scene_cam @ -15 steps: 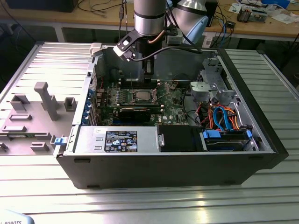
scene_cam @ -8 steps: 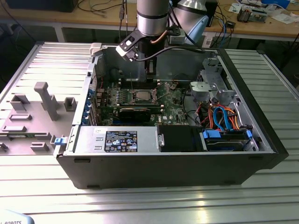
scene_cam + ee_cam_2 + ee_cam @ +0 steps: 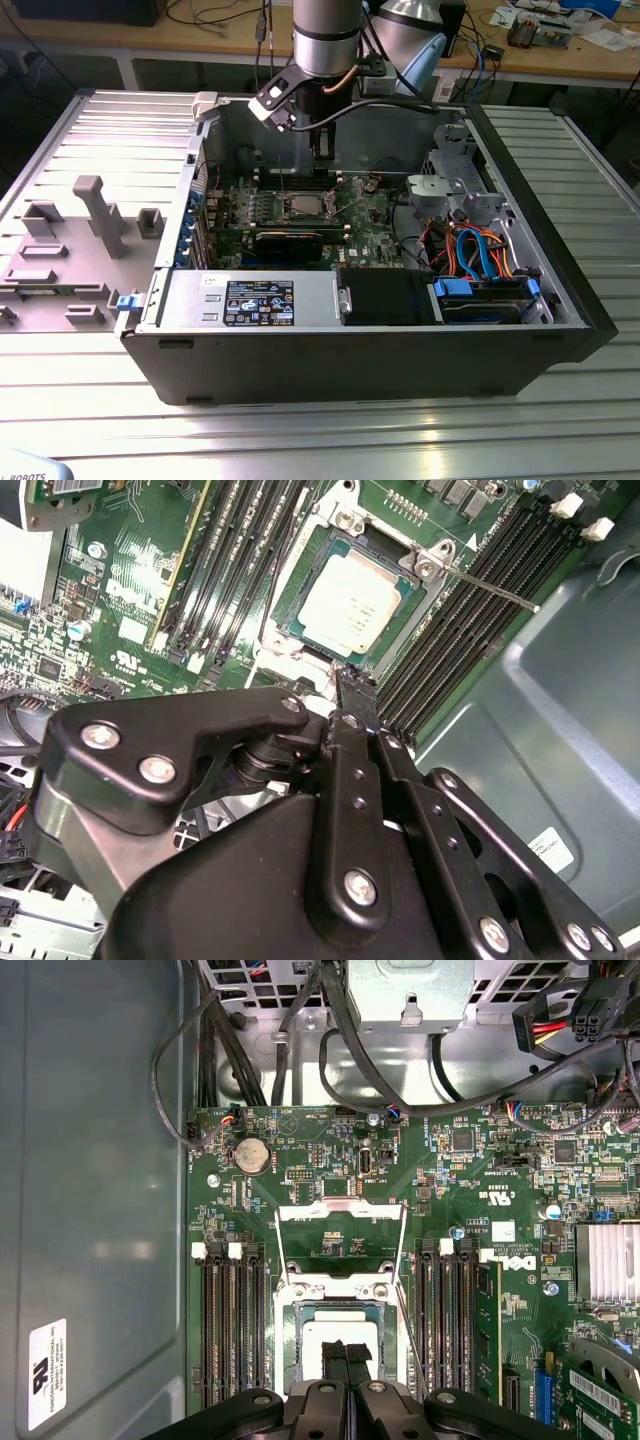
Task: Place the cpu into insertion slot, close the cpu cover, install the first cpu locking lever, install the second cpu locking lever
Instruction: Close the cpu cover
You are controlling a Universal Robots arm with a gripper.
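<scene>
So the cpu [image 3: 350, 605] is a flat little square with a dull silver-grey brushed top, and it's sitting in the slot [image 3: 300, 585], whose dark frame and silver rim wrap all round it. The slot sits on the green board [image 3: 330, 1160] between two banks of long black memory slots [image 3: 230, 1330]. The cover [image 3: 340, 1211], a thin shiny metal frame with a square window, is flipped open and stands tilted up over the board just past the slot, green showing through the window. One lever [image 3: 490, 585], a skinny steel rod, sticks out from a slot corner and slants over the memory slots, not latched. There's a round silver battery [image 3: 251, 1155] further up the board. The arm [image 3: 325, 40], a fat grey-and-silver tube, drops straight down into the open black case [image 3: 350, 350], close to the case's far wall, and the case sits on a ribbed aluminium table [image 3: 300, 430]. The claw [image 3: 346, 1352] is matte black with bolted linkages and points down at the board. Its two narrow fingers are pressed together with nothing between them. The tips hang right at the edge of the cpu, over the slot on the side where the cover is hinged. Can't tell if they actually touch it.
</scene>
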